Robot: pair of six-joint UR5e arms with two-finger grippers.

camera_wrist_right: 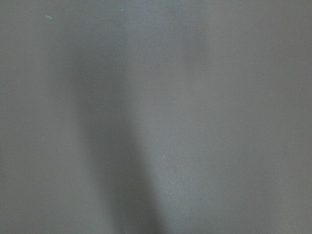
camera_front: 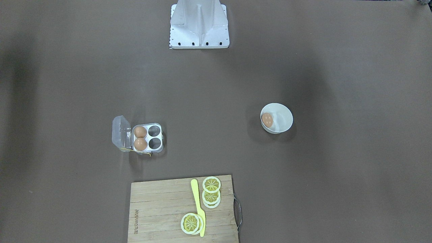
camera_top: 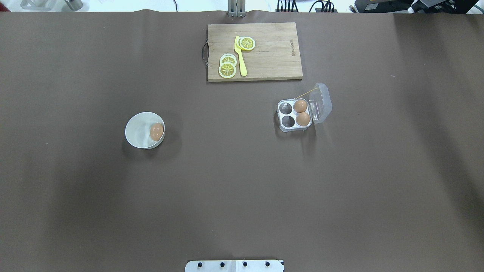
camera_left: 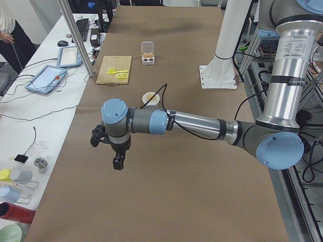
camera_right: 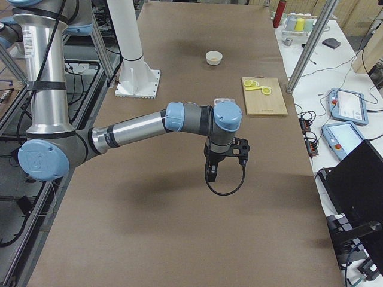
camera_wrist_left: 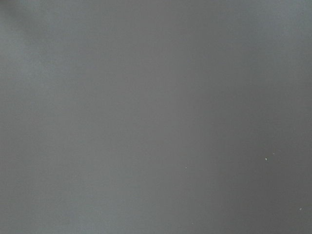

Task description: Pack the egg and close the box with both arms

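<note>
I see egg (camera_top: 156,131) in white bowl (camera_top: 133,130) | box (camera_top: 288,121) lid (camera_top: 322,101) open, two other eggs (camera_top: 301,106) in hinge-side cells, remaining two empty | left gripper (camera_left: 117,162), right gripper (camera_right: 210,174): spread or pinched, I cannot tell

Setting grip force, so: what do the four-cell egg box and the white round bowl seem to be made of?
Small square four-cell box: thin clear plastic by the look, glossy; its open lid is see-through. White round bowl: smooth, opaque, faintly shiny; ceramic or plastic, cannot tell which.
</note>
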